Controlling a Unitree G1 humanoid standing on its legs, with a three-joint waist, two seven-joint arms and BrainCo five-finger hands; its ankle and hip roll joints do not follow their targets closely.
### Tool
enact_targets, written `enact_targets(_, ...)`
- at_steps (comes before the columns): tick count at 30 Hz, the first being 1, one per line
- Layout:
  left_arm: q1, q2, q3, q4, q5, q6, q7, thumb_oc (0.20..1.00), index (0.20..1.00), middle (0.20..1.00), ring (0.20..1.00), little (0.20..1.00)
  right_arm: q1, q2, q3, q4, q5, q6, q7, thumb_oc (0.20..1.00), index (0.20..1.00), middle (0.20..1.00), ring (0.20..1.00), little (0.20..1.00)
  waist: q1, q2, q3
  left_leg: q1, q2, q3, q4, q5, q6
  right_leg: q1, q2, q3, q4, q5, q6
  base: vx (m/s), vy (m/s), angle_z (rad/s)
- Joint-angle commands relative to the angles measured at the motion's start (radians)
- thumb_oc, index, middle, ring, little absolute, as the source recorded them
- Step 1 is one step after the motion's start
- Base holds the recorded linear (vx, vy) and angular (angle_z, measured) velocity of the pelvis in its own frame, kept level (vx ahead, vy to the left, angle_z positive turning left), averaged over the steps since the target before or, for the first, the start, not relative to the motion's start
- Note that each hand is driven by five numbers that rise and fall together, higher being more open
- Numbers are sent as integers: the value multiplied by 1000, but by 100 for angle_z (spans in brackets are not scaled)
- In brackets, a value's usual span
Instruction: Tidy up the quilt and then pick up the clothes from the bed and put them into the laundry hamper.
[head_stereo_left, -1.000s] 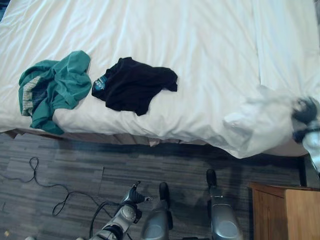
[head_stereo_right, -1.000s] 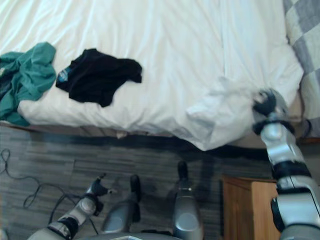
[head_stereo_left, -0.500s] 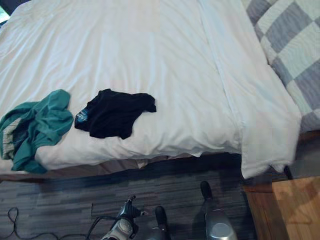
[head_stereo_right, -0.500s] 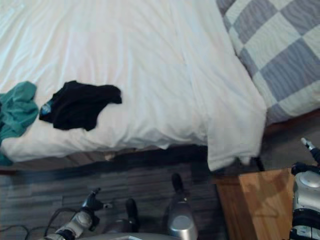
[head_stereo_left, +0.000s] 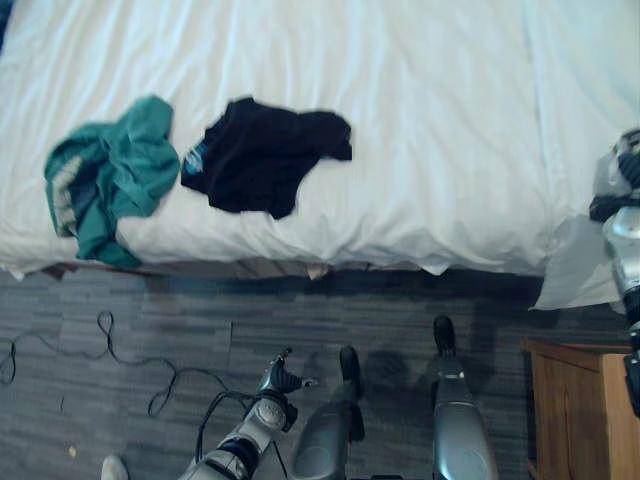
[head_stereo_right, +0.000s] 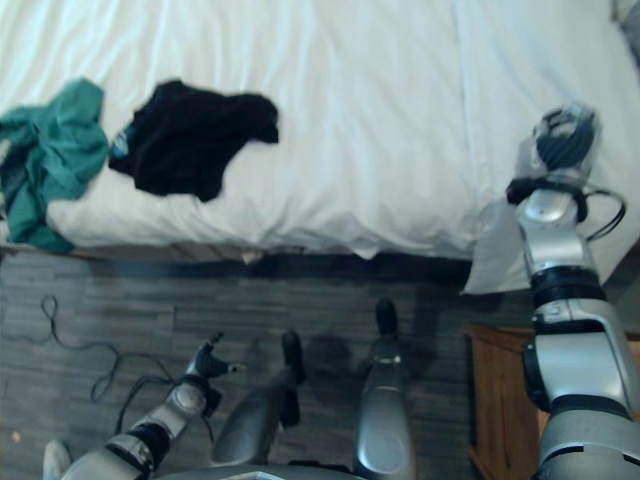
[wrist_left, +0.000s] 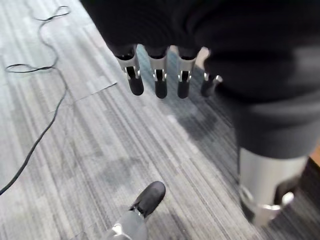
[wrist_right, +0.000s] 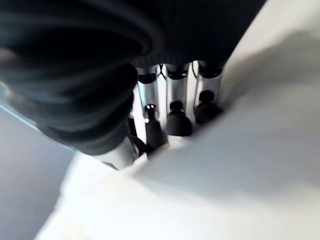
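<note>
Moving quickly over the white quilt (head_stereo_right: 380, 120) at its hanging corner, the right hand (head_stereo_right: 562, 140) curls its fingers (wrist_right: 172, 112) against the cloth — black garment (head_stereo_left: 265, 155) and green garment (head_stereo_left: 110, 175) lying well off to its left — while the left hand (head_stereo_left: 278, 382) hangs slack-fingered over the floor (wrist_left: 75, 145).

You see a soft white cloth quilt (head_stereo_left: 400, 130), a matt black shirt (head_stereo_left: 265, 155), a brown wood nightstand (head_stereo_left: 580, 410).
</note>
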Motion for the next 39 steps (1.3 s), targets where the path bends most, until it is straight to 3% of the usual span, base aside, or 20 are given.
enact_targets(1,-27,33,42,56,-81,3,21,1000,1000,1000,1000,1000,58,46,-50,37,109,-16,23,200,200,200,200,200,-11,-70,12,-21,53,-11,156,-123,-38,-30,-18,20,159,-158,56,-45,-33,9)
enact_targets(4,-22,9,108,97,-96,19,36,1000,1000,1000,1000,1000,315,221,-125,77,133,-15,57,200,200,200,200,200,-30,-78,18,-8,57,-3,159,-136,-32,-32,-16,15,169,-159,54,6,10,5)
enact_targets(11,31,0,125,111,-43,29,41,1000,1000,1000,1000,1000,647,378,-205,198,133,8,130,200,200,200,200,200,-80,-106,-36,113,38,24,83,-152,-20,80,-33,1,76,-132,76,96,113,-2)
enact_targets(16,57,9,116,108,-3,35,21,1000,1000,1000,1000,1000,796,451,-136,344,-26,77,213,200,200,200,200,200,-92,-144,-114,253,-3,52,-29,-149,7,181,-58,1,7,-65,126,79,159,-12)
enact_targets(17,43,19,103,101,8,35,8,1000,1000,1000,1000,1000,809,470,-100,372,-63,93,242,200,200,200,200,200,-96,-166,-124,272,-10,48,-44,-146,15,173,-56,14,29,-2,148,0,105,-34)
enact_targets(18,43,20,103,100,8,35,7,1000,1000,1000,1000,1000,809,470,-100,372,-63,93,242,282,282,282,282,282,-95,-166,-124,272,-10,48,-44,-146,15,173,-56,15,30,-2,148,-63,67,-31)
enact_targets(19,36,26,101,96,7,33,3,1000,1000,1000,1000,1000,801,470,-83,383,-70,101,256,1000,1000,1000,1000,1000,-94,-170,-122,272,-7,50,-44,-147,18,162,-52,14,43,3,147,-156,63,-11)
enact_targets(20,17,40,79,84,15,34,-27,1000,1000,1000,1000,1000,778,472,-35,399,-97,113,303,1000,1000,1000,1000,1000,-77,-162,-120,265,-1,48,-44,-136,28,162,-35,-50,133,-56,123,-159,62,-4)
enact_targets(21,17,41,79,84,15,34,-27,1000,1000,1000,1000,1000,778,472,-35,400,-97,113,304,1000,1000,1000,1000,1000,-77,-163,-122,261,-1,48,-44,-135,27,159,-35,-49,132,-53,123,-187,65,11)
enact_targets(22,10,64,56,91,55,33,-60,1000,1000,1000,1000,1000,776,486,35,407,-140,105,348,1000,1000,1000,1000,1000,-79,-158,-136,263,-6,38,-44,-125,42,196,89,-13,224,-143,101,-70,27,13)
enact_targets(23,10,65,56,91,55,33,-60,1000,1000,1000,1000,1000,776,486,35,407,-140,105,348,1000,1000,1000,1000,1000,-77,-157,-138,261,-5,39,-44,-124,41,194,90,-12,221,-140,101,-29,61,27)
enact_targets(24,16,81,67,106,72,32,-70,1000,1000,1000,1000,1000,769,481,90,382,-203,101,355,1000,1000,1000,1000,1000,-42,-167,-158,251,-38,27,-13,-151,53,286,86,-63,158,-242,37,34,30,27)
enact_targets(26,25,75,62,111,91,37,-79,1000,1000,1000,1000,1000,758,483,107,361,-213,102,360,1000,1000,1000,1000,1000,-37,-175,-174,224,-53,9,50,-168,52,326,82,-55,111,-251,13,-19,-29,6)
enact_targets(27,19,65,80,110,70,39,-79,1000,1000,1000,1000,1000,708,462,155,335,-254,100,373,1000,1000,1000,1000,1000,-13,-186,-159,114,-67,25,231,-178,20,354,52,-62,39,-229,-7,-98,-61,6)
enact_targets(29,17,56,98,109,38,34,-77,1000,1000,1000,1000,1000,688,451,167,337,-269,102,368,1000,1000,1000,1000,1000,-9,-187,-150,48,-63,37,313,-176,-8,359,29,-82,17,-224,-16,-160,27,67)
enact_targets(33,49,27,147,120,-27,33,-76,1000,1000,1000,1000,1000,656,435,138,351,-267,118,352,1000,1000,1000,1000,1000,-7,-161,-175,59,22,61,246,-140,-37,388,-38,-115,-66,-198,14,20,333,57)
enact_targets(34,70,20,163,137,-30,32,-72,1000,1000,1000,1000,1000,668,440,111,334,-247,113,355,1000,1000,1000,1000,1000,-7,-161,-198,89,102,17,163,-91,-48,381,-76,-105,-77,-190,33,87,306,42)
enact_targets(35,71,19,163,137,-30,32,-72,1000,1000,1000,1000,1000,669,440,111,333,-247,113,355,1000,1000,1000,1000,1000,-8,-160,-195,95,102,16,158,-90,-49,387,-75,-107,-77,-192,33,115,454,23)
enact_targets(38,71,16,163,154,-27,33,-66,1000,1000,1000,1000,1000,702,446,89,351,-254,112,357,1000,1000,1000,1000,1000,-11,-161,-213,105,246,12,42,14,-77,405,-136,-127,-91,-198,67,90,413,17)
enact_targets(39,71,16,163,154,-27,33,-66,1000,1000,1000,1000,1000,702,446,89,351,-254,112,357,1000,1000,1000,1000,1000,-11,-161,-212,106,246,12,41,14,-77,406,-136,-128,-91,-198,67,321,627,54)
